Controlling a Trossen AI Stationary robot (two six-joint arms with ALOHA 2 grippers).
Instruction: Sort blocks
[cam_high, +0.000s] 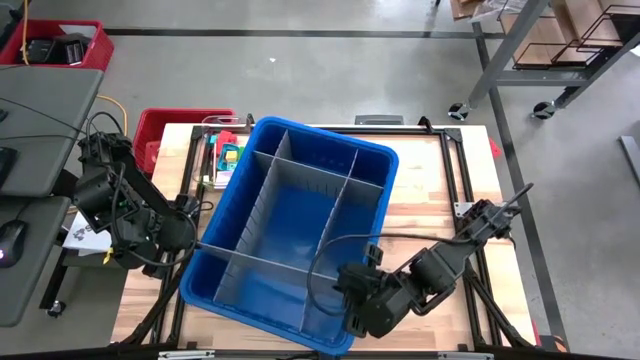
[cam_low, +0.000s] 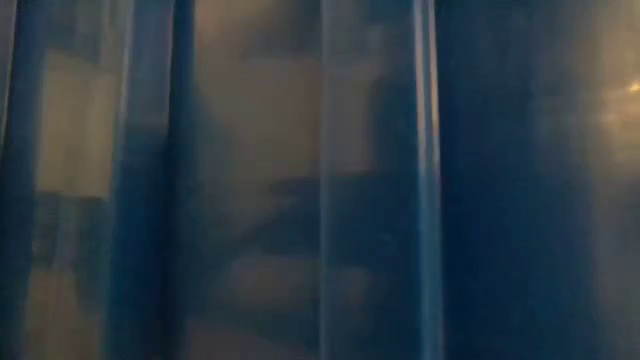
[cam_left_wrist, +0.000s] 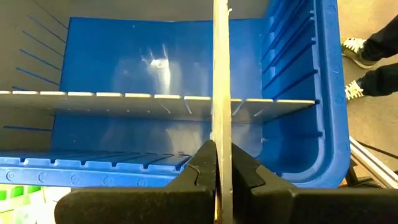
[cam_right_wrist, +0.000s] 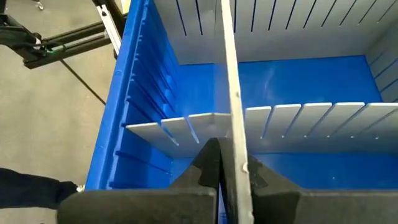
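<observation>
- Both arms are at the blue bin (cam_high: 372, 160) on the wooden table (cam_high: 425, 215): the left gripper (cam_left_wrist: 217, 167) is at the bin's left wall, the right gripper (cam_right_wrist: 229, 163) at its near right corner.
- Each claw is clenched on a thin grey divider panel, the wrist views show: the left on the panel (cam_left_wrist: 220, 81) running away from it across the bin, the right on the other end of the same panel (cam_right_wrist: 231, 93), held above the bin.
- The blocks (cam_high: 228, 155) sit in a small cluster outside the bin, just beyond its far left wall; neither gripper is near them, and no block can be seen inside any compartment.
- Risk one: a pull or twist on the gripped panel could pop it from the claws, or knock a divider (cam_left_wrist: 155, 96) below it loose.
- Risk two: with two arms clamped on the two ends of one panel, uneven motion could knock it against the bin and push the bin toward the blocks, scattering them.
- Risk three: the bin stands close against the table-level camera, which sees only blue plastic; that view offers no check on height or contact.
- A person's shoes (cam_left_wrist: 354, 46) are visible on the floor past the bin's near side, close enough that a sliding bin or flung panel would matter.
- Sorting itself appears not yet begun.
</observation>
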